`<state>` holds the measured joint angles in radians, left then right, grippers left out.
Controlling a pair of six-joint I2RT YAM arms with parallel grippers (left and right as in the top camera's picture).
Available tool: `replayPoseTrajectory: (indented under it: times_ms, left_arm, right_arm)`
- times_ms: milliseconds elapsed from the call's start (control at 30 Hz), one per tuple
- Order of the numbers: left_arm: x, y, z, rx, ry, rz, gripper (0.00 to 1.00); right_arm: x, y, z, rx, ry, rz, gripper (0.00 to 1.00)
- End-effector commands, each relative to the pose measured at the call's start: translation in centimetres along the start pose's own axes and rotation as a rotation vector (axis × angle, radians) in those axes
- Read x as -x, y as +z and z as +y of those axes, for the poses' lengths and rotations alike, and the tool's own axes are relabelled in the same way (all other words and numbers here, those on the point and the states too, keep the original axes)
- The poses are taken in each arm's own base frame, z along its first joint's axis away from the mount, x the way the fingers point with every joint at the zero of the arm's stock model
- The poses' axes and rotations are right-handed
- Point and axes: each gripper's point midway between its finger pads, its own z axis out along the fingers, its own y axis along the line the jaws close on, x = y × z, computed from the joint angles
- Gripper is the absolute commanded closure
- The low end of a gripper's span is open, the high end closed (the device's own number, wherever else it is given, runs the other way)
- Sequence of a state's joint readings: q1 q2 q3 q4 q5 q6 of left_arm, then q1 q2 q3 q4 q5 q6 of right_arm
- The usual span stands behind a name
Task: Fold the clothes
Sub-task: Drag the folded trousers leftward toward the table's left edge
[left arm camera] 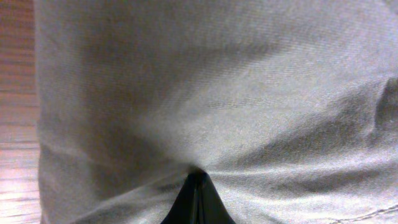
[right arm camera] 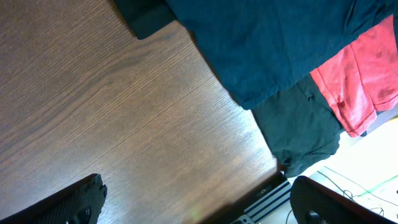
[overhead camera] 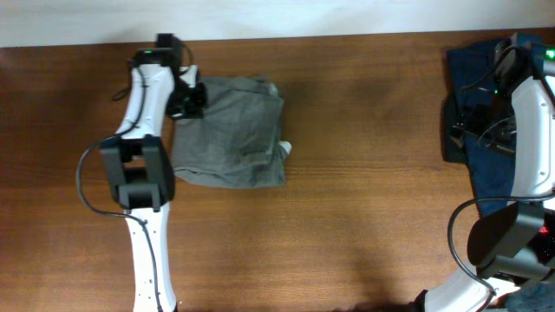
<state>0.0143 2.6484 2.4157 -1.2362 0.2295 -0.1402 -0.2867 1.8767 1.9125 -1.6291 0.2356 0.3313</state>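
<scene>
1 grey-khaki cotton garment (overhead camera: 232, 134) looks folded, pinched by your left gripper (overhead camera: 192, 95); your spread right gripper (right arm camera: 202, 199) hangs by navy-blue clothes (right arm camera: 261, 43) left to fold.

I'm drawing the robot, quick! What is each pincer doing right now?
Left pincer: closed, pinching the grey-khaki garment.
Right pincer: open, holding nothing.

Brown wooden table (overhead camera: 364, 217) with folded grey-khaki shorts (overhead camera: 230, 130) and, well apart, navy garment (overhead camera: 469, 66)
</scene>
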Motion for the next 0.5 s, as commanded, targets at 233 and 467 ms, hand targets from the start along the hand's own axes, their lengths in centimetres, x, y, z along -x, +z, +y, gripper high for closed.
replayPoseTrajectory:
  times_ms: [233, 467]
  left_arm:
    - [-3.2, 3.1, 19.8, 0.187, -0.664, 0.072, 0.99]
    - [-5.9, 0.8, 28.1, 0.185, -1.068, 0.047, 0.99]
  right_arm:
    - [0.1, 0.0, -0.4, -0.019, 0.000, -0.004, 0.01]
    - [0.1, 0.0, -0.4, -0.020, 0.000, -0.004, 0.01]
